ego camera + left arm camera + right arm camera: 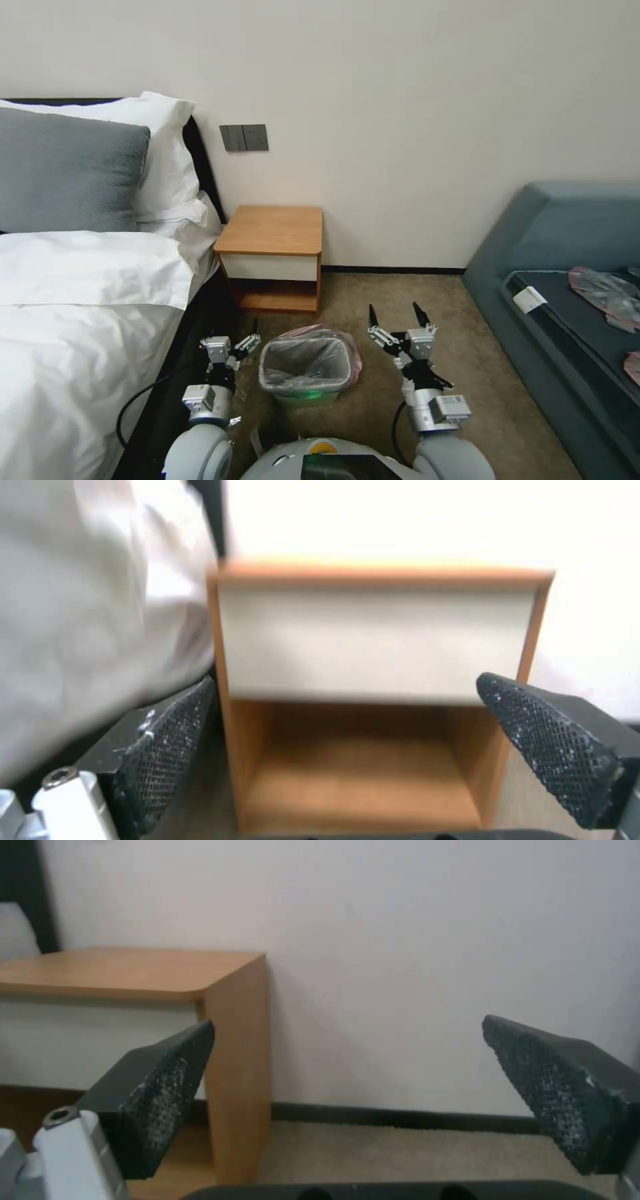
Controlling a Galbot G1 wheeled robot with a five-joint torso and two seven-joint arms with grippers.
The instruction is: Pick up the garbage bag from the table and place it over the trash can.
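The bag point(313, 357) lines the bin point(305, 373) on the carpet point(427, 313), its pink rim folded over the bin's edge and bunched out to the right and far side. The bin stands in front of the robot, nearer than the table point(273, 230), which sits against the far wall point(413, 100) with its top bare; the wrist views show its white drawer front and open shelf. The left gripper point(250, 341) hangs low just left of the bin, between it and the bed point(80, 320), jaws wide apart and holding nothing. The right gripper point(397, 319) is raised just right of the bin, jaws also spread wide and empty, pointing toward the far wall. A blue sofa point(560, 240) stands at the far right
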